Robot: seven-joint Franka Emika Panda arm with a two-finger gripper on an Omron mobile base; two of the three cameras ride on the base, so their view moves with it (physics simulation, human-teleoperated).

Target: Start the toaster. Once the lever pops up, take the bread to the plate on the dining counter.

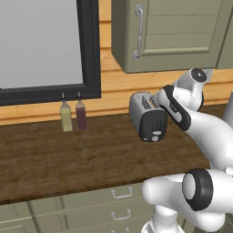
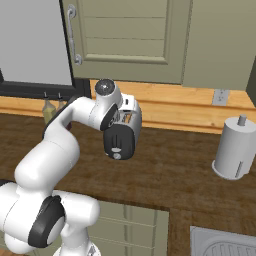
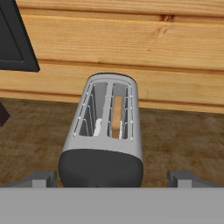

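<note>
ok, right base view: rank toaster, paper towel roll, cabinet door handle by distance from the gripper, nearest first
1. toaster: directly at the gripper, whose fingertips sit above it.
2. cabinet door handle: up and to the left, on the wall cabinet.
3. paper towel roll: far right on the counter.

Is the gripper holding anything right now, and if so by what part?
Nothing is held. The gripper is open, its jaws spread wide above the toaster, touching nothing.
</note>
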